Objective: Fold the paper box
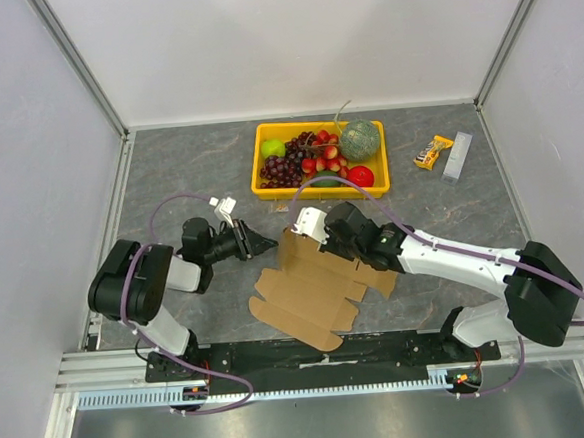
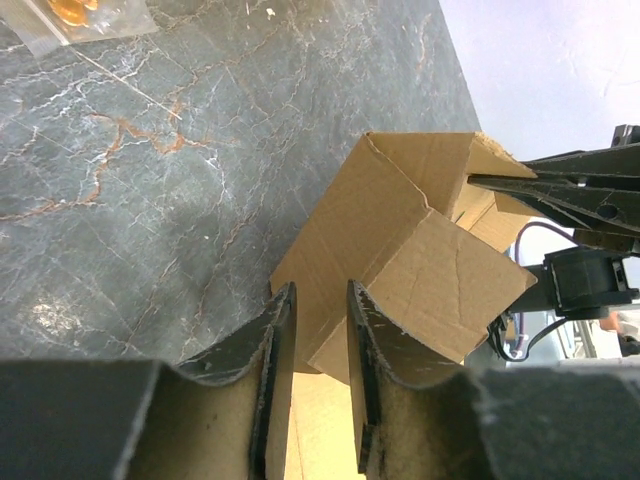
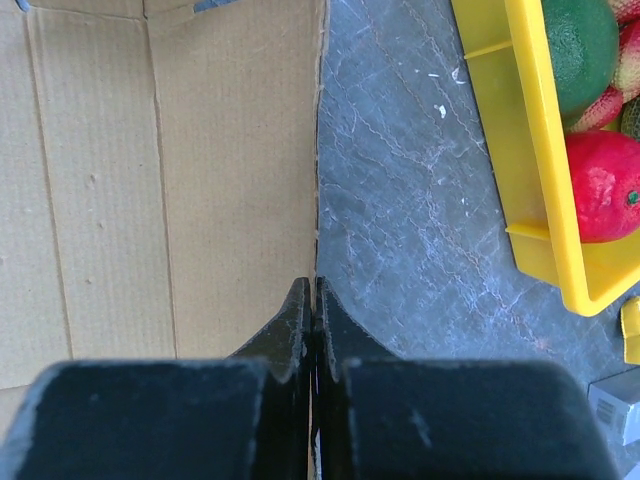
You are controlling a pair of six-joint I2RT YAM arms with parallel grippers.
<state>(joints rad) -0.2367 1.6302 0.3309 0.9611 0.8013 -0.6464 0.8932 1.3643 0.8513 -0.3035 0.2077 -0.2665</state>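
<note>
We see bare counter to the left of and beyond the left claw, and a clear strip between the paper box and the yellow tray. Straight ahead of the left claw, the box's raised panel stands in the way, its corner showing through the narrow gap between the parted fingers. The right claw, pinched on that panel's edge, and the right arm block the box's right side. At far right, a snack packet and a clear bar lie near the wall.
</note>
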